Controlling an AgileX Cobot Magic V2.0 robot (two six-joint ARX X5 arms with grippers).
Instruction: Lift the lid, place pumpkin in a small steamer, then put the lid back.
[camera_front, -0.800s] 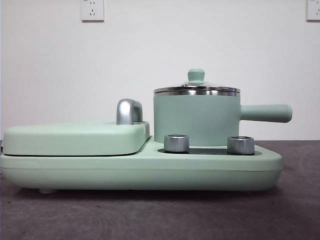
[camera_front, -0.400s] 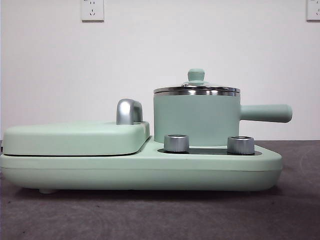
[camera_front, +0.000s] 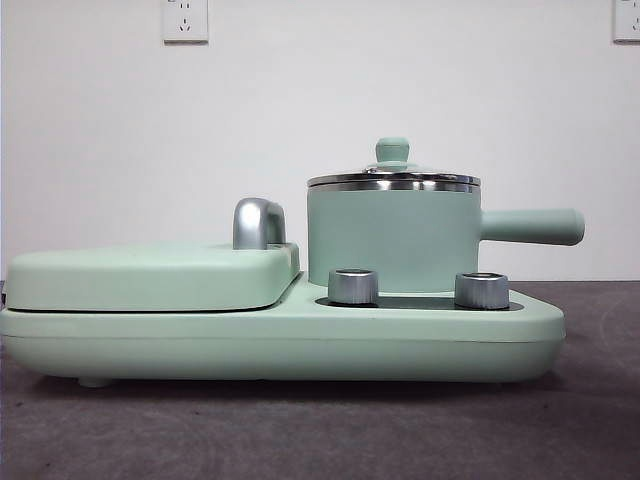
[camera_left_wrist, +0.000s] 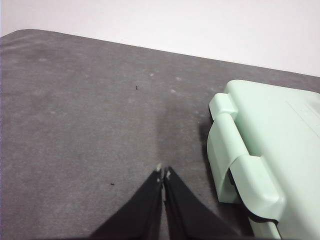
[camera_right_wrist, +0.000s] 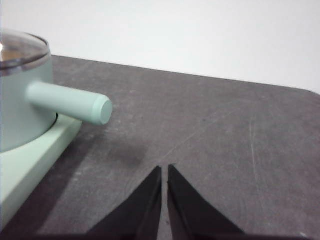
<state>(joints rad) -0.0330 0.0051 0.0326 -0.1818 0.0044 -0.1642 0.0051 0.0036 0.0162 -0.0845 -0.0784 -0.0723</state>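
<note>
The small steamer (camera_front: 392, 240), a mint-green pot with a long side handle (camera_front: 530, 226), stands on the right half of a mint-green cooker base (camera_front: 280, 345). The lid (camera_front: 393, 178) with its steel rim and mint knob (camera_front: 392, 151) rests shut on the pot. No pumpkin shows in any view. My left gripper (camera_left_wrist: 163, 173) is shut over bare grey table beside the cooker's hinged end (camera_left_wrist: 250, 160). My right gripper (camera_right_wrist: 164, 170) is shut above the table, off to the side of the steamer (camera_right_wrist: 20, 95) and short of the handle's tip (camera_right_wrist: 75, 102). Neither gripper appears in the front view.
A flat mint-green griddle cover (camera_front: 150, 277) with a chrome handle fills the cooker's left half. Two steel dials (camera_front: 353, 286) (camera_front: 481, 290) sit in front of the pot. Grey table (camera_front: 320, 430) surrounds the cooker; a white wall stands behind.
</note>
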